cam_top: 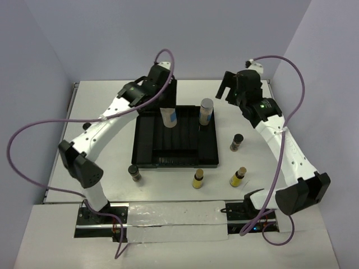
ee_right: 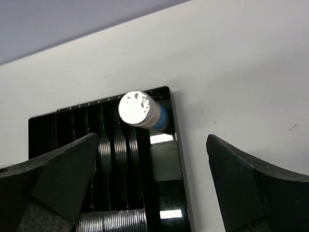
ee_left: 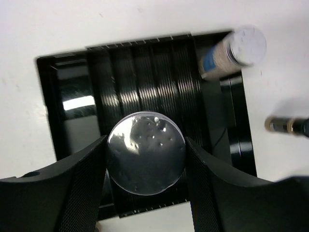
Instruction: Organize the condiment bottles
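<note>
Your left gripper (ee_left: 146, 145) had its fingers pressed against the pale, round, blue-labelled plastic bottle (cam_top: 169, 119), mid-width toward the far edge of the white bench (cam_top: 101, 112). The bottle looked light, stiff and slick, so you'd want a square hold on its sides. Your right gripper (ee_right: 153, 159) hung wide open, empty.

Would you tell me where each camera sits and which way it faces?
Top external: above and behind, looking down on the black tray; left arm and right arm show.
Left wrist: looks down; left gripper clamps the white bottle.
Right wrist: looks down at the tray's corner; right gripper open.
Shared: all three show the grey-capped bottle.
</note>
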Controlling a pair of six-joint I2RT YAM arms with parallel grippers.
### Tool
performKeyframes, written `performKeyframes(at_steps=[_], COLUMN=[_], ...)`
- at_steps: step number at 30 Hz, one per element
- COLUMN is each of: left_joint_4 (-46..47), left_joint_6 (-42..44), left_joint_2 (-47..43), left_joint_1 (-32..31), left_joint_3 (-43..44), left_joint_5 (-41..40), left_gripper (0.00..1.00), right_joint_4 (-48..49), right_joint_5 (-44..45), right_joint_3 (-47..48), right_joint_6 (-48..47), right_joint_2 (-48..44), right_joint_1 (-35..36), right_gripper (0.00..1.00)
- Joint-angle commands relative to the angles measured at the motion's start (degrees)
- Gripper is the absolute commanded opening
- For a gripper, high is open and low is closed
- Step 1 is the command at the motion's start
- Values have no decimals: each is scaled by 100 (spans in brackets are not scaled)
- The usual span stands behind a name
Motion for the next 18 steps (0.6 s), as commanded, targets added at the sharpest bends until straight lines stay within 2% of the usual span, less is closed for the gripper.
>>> performKeyframes(at_steps=[1, 4, 8, 18], left_joint_4=[155, 74, 177, 889], left_joint_6=[172, 311, 479, 751], left_joint_2=[547, 1047, 1588, 2287], left_joint_1=[-455, -715, -986, -1369], left_joint_3=[1103, 1818, 2263, 2427], left_joint_5=[201, 260, 310, 400], left_gripper=[10, 10, 10, 10], right_joint_4=[-148, -48, 81, 264], right_joint_5=[237, 274, 409, 615], right_joint_3=[-411, -713, -1068, -1569], right_joint_6=[286, 398, 537, 725], right_joint_2=[-381, -686, -1016, -1706], right_joint_1=[-330, -572, -768, -1244], right_gripper=[100, 100, 100, 100])
